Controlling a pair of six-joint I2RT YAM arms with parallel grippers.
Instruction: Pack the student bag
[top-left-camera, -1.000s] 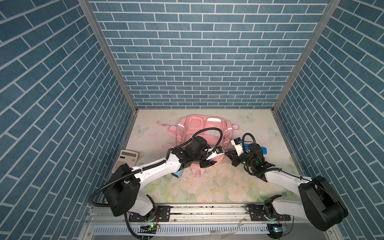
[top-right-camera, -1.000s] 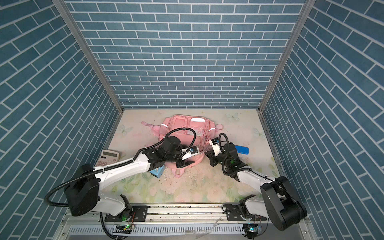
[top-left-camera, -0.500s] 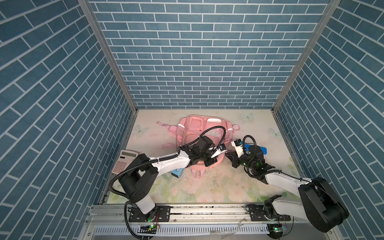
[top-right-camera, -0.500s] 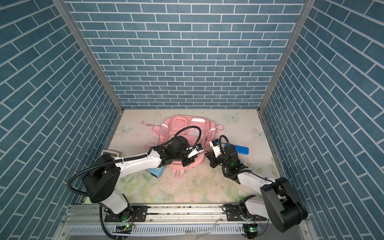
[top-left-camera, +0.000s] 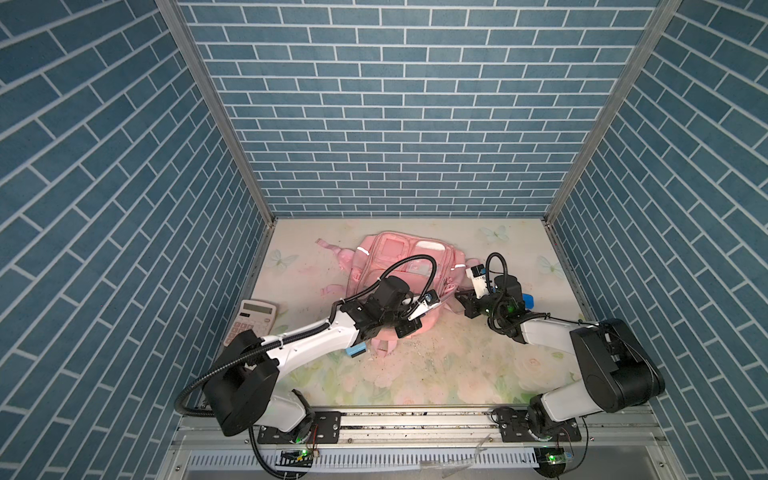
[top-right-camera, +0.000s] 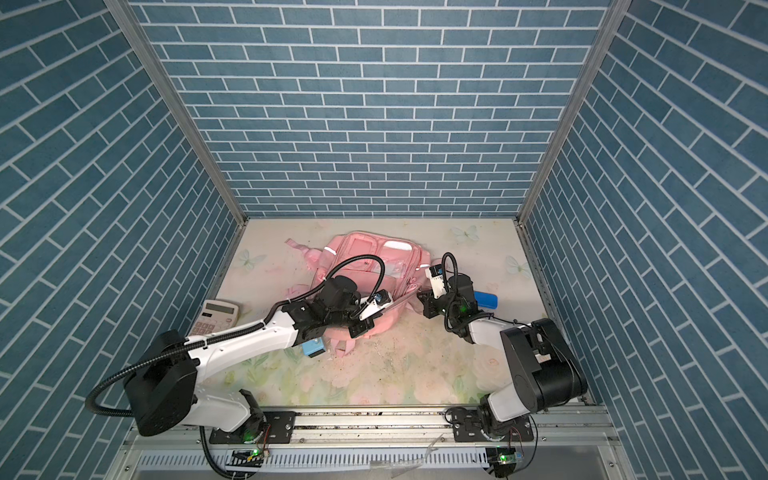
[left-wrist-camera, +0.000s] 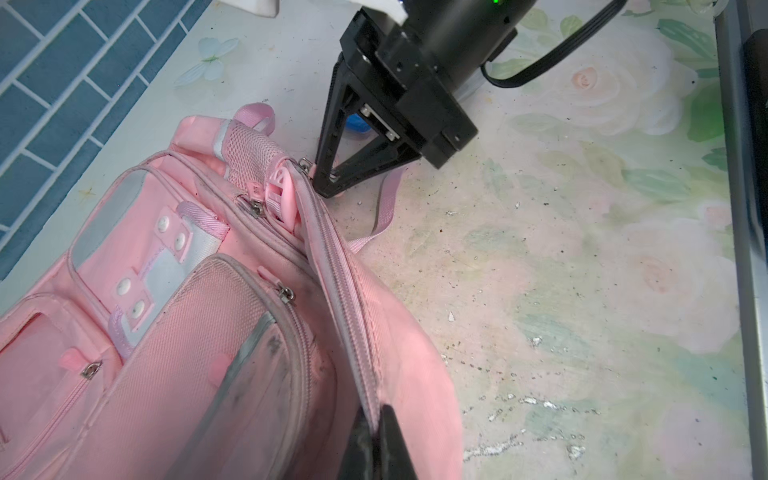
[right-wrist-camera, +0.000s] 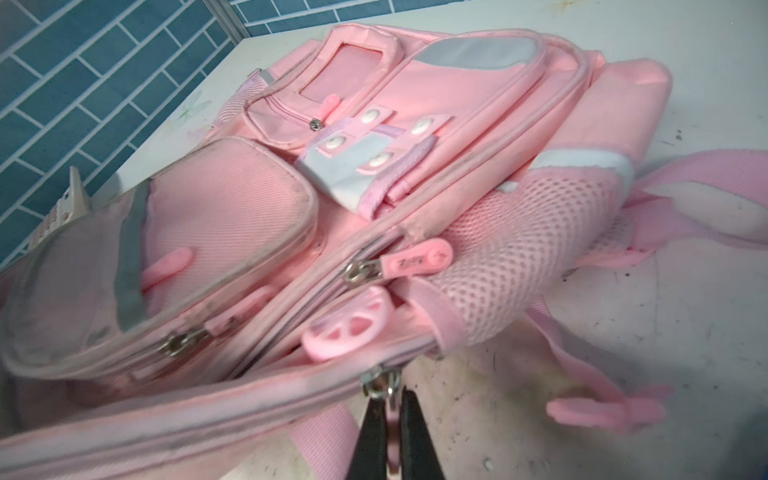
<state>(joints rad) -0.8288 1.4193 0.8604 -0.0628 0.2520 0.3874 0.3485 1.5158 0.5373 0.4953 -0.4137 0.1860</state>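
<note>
I have the bag (top-left-camera: 386, 253) on the table (top-left-camera: 457, 365), middle-back; calculator (top-left-camera: 253, 316) well left of it, small box (top-left-camera: 356, 351) just before it, case (top-left-camera: 528, 300) near its right.

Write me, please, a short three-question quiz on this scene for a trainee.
1. True or false: the calculator lies on the table, outside the student bag.
2. What is the right gripper shut on? A) a zip pull of the bag; B) the calculator; C) nothing.
3. Fill in: the left gripper is ____ on the bag's zip band.
Key: 1 true; 2 A; 3 shut.
</note>
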